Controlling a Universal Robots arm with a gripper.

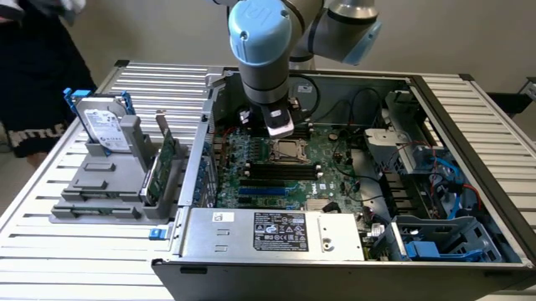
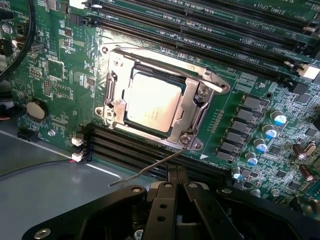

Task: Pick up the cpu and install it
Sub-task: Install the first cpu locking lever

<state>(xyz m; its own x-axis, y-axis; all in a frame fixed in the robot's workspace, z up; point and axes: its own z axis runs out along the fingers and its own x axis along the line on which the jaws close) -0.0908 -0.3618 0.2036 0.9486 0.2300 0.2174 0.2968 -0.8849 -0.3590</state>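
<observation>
The cpu (image 2: 152, 102), a small square chip with a silvery-beige top, lies flat in the metal socket frame (image 2: 197, 107) on the green motherboard (image 2: 260, 90). In the exterior view the cpu (image 1: 290, 150) sits mid-board inside the open computer case (image 1: 469, 125). My gripper (image 2: 176, 172) hangs just above the board beside the socket, fingers pressed together with nothing between them. A thin wire lever (image 2: 150, 170) sticks out from the socket towards the fingertips. From outside, the gripper (image 1: 280, 130) hovers just behind the socket.
A grey rack (image 1: 100, 200) at the exterior view's left holds a hard drive (image 1: 105, 128) with blue handles and an upright green card (image 1: 163, 160). The power supply (image 1: 272, 232) fills the left and middle of the case front. A person in dark clothing (image 1: 34, 75) stands at the far left.
</observation>
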